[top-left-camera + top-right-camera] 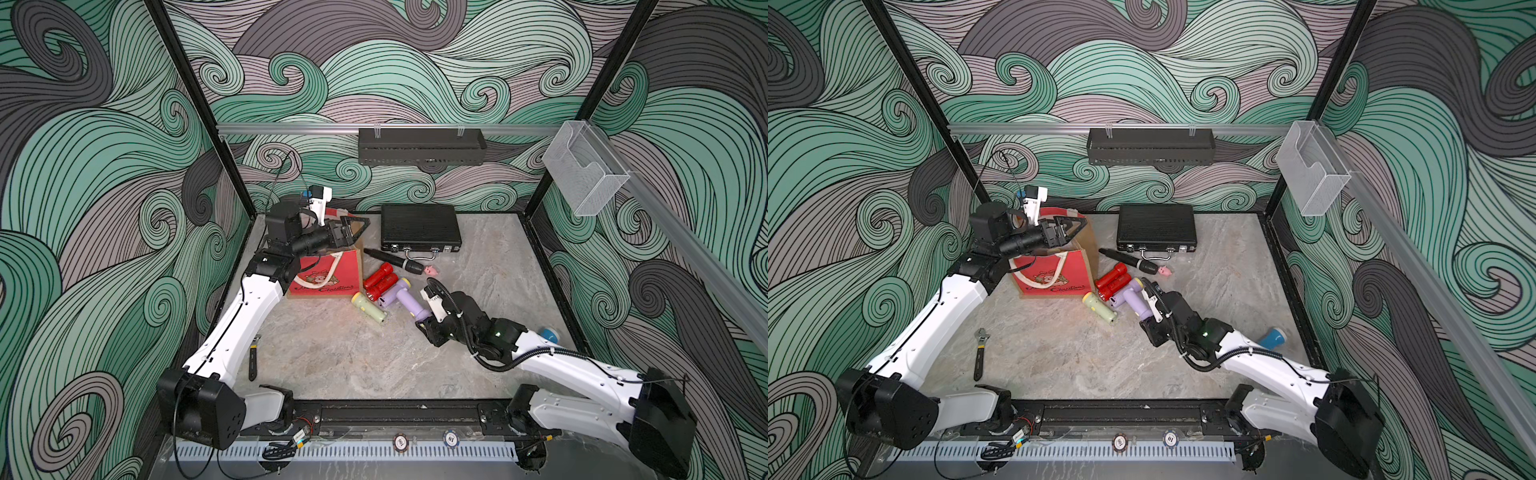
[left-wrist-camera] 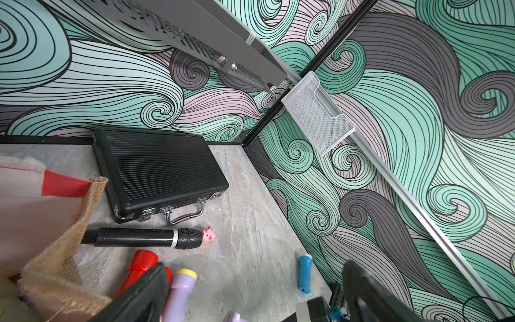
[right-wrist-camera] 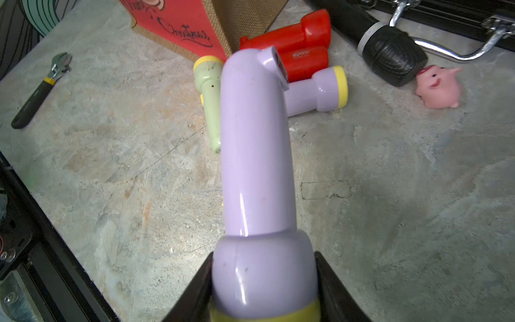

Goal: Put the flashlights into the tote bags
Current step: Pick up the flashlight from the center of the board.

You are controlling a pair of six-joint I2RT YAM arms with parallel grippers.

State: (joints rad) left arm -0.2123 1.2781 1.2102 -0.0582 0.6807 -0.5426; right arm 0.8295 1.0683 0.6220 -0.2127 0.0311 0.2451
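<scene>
Clamping a lilac flashlight (image 3: 256, 167) by its head, the right gripper (image 3: 263, 278) holds it perhaps just off the table (image 3: 390, 195). Beyond lie two red flashlights (image 3: 292, 41), a green flashlight (image 3: 211, 111) and a second lilac flashlight (image 3: 315, 92) beside the tote bag (image 1: 345, 270), over which the left gripper (image 1: 356, 229) hangs, jaws spread wide.

Tote bag (image 3: 181, 19), red front: "Christmas" in black script | dark chip (image 1: 400, 442): "100" | pale chip (image 1: 451, 438): apparently "10"

Smooth glossy plastic: lilac flashlight (image 3: 256, 156), red flashlights (image 3: 303, 60). Coarse woven matt cloth: tote bag (image 3: 245, 19) side. Matt stone-look: table (image 3: 390, 195). Ribbed shell, shiny metal handle: case (image 2: 156, 167).
</scene>
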